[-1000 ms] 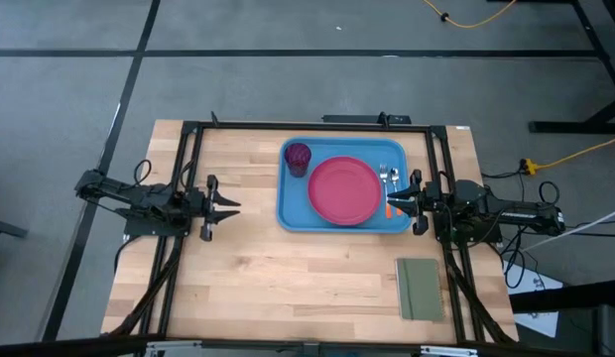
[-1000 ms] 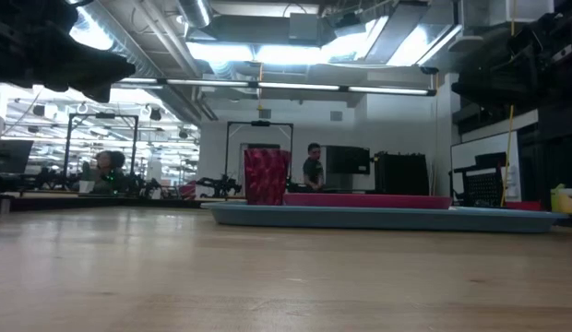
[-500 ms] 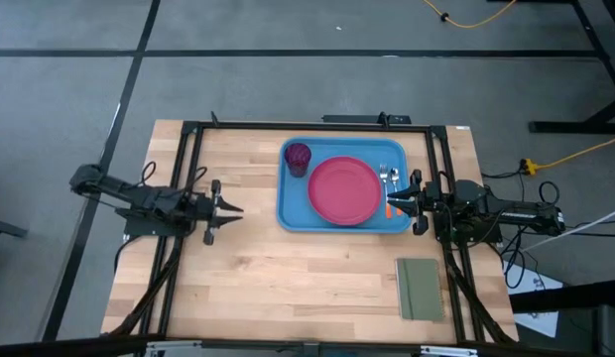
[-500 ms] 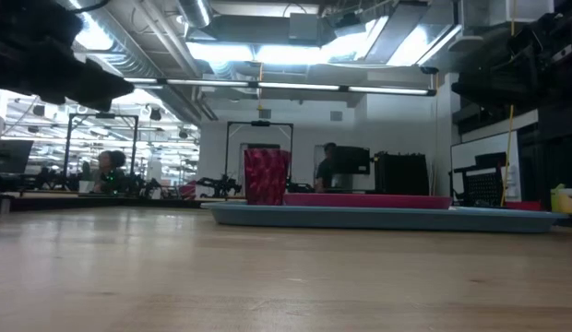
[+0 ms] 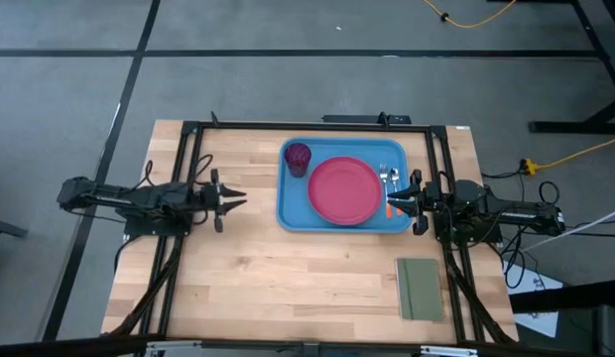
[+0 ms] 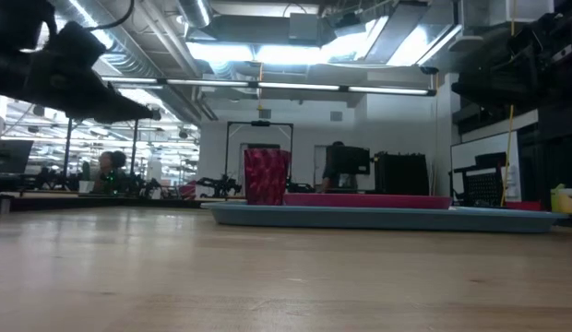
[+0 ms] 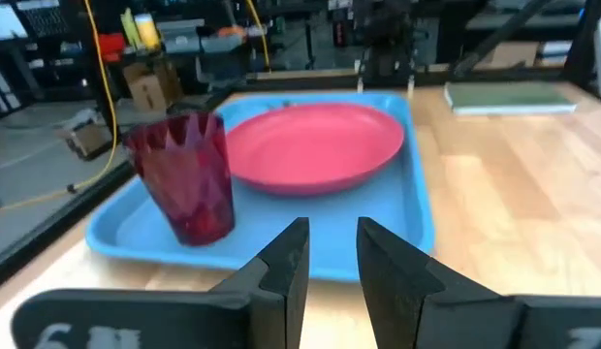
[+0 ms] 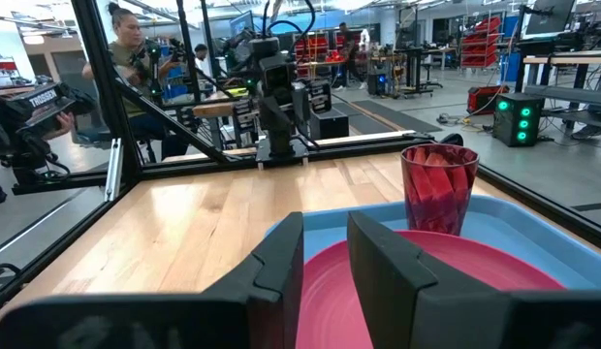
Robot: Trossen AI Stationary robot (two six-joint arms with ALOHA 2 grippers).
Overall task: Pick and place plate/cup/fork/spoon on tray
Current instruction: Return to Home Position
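Right now your left hand [image 5: 231, 201] hovers over bare tabletop [image 5: 288, 278], fingers [image 7: 286, 262] slightly parted and holding nothing; the tray [image 5: 293, 213] lies just ahead of it. On that tray sit the plate [image 5: 344, 190], the cup [image 5: 298, 157] at its far corner, and the fork [image 5: 384, 178] and spoon [image 5: 394, 179] along the edge nearest your right hand [image 5: 403, 201]. That hand waits at the tray's rim, its fingers [image 8: 281, 262] a narrow gap apart, empty.

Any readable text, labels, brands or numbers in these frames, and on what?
Nothing on the tray, plate, cup or green pad carries text.
Left wrist view: pale marks on the left gripper body, cut off, unreadable.
Right wrist view: white lettering on black equipment behind the table, too blurred.
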